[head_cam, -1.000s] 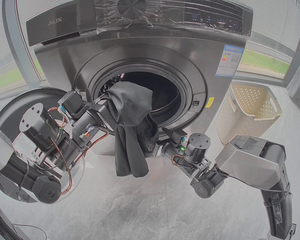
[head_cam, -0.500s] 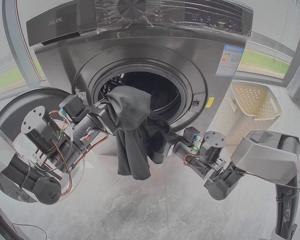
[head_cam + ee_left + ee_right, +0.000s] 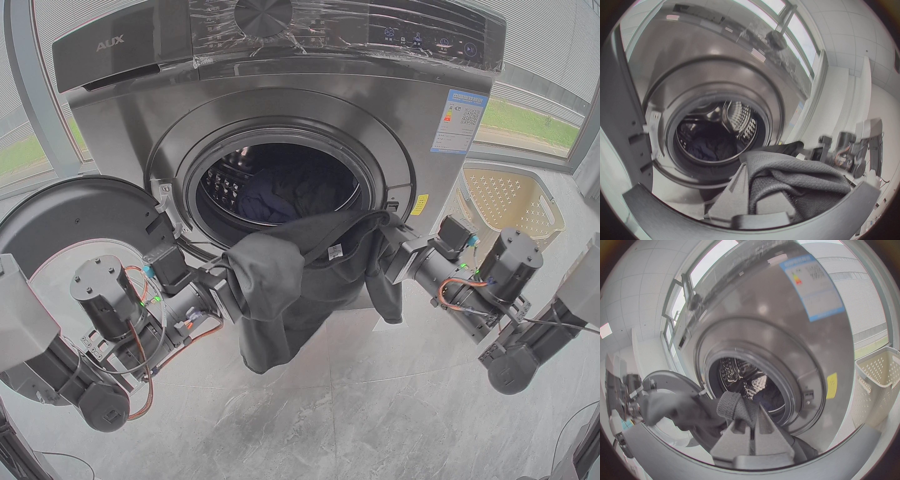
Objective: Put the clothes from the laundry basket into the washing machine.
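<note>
— Where's the dark grey knit garment [image 3: 300, 275]?
— Stretched sideways, tail hanging floorward: left gripper [image 3: 762, 200] and right gripper [image 3: 753, 430] each clamp an end, just before the grey steel washing machine [image 3: 300, 103] — cream perforated plastic laundry basket [image 3: 506, 194] beyond.

One washing machine [image 3: 281, 100], one laundry basket [image 3: 512, 200], one dark grey garment [image 3: 300, 275]. Dark clothes [image 3: 281, 194] in the drum [image 3: 228, 184] too, can't count those.

The drum mouth [image 3: 225, 184] at frame centre gapes free ahead of me; my dark garment [image 3: 300, 275] hangs before its lower rim. The open door [image 3: 75, 212] blocks the left, the laundry basket [image 3: 512, 200] the right.
</note>
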Controlling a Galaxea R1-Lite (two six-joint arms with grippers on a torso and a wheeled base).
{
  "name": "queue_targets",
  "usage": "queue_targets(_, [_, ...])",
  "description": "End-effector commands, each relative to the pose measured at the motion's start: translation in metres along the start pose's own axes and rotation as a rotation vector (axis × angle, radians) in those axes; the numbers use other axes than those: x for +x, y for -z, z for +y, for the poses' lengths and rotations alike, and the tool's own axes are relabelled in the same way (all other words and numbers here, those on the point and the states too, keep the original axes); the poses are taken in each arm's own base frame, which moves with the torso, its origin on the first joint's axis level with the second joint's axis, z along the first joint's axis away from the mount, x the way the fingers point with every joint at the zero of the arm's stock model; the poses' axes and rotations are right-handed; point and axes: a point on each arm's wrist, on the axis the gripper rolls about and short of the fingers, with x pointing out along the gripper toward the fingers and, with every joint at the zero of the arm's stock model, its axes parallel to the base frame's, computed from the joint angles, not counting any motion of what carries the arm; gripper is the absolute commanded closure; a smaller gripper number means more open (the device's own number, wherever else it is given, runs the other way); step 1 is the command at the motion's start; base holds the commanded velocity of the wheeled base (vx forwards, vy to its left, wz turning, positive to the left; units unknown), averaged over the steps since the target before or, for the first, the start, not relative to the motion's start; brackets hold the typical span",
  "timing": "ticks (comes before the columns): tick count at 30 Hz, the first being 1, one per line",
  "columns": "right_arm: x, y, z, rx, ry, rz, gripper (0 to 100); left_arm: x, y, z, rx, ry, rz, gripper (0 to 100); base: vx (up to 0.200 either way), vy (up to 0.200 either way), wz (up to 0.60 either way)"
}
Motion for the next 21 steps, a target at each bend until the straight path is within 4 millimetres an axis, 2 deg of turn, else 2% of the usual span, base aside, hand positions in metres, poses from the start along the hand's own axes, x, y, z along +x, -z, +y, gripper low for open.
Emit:
queue_targets(1, [-0.013, -0.040, 0.006, 0.005, -0.032, -0.092, 100, 0.005, 0.038, 0.010, -0.013, -0.029, 0.130, 100, 0.000, 0.000, 0.00])
queue_targets(9, [-0.014, -0.041, 0.010, 0.010, -0.051, -0.098, 100, 0.022, 0.076, 0.019, -0.032, -0.046, 0.212, 100, 0.000, 0.000, 0.00])
queue_targets(13, [-0.014, -0.041, 0.010, 0.008, -0.051, -0.098, 100, 0.031, 0.083, 0.021, -0.071, -0.052, 0.207, 100, 0.000, 0.000, 0.00])
queue_targets(14, [-0.015, -0.040, 0.010, 0.010, -0.050, -0.092, 100, 0.034, 0.084, 0.022, -0.076, -0.055, 0.204, 0, 0.000, 0.000, 0.00])
queue_targets(21, [-0.015, -0.039, 0.011, 0.011, -0.052, -0.091, 100, 0.031, 0.096, 0.025, -0.086, -0.074, 0.243, 0, 0.000, 0.000, 0.00])
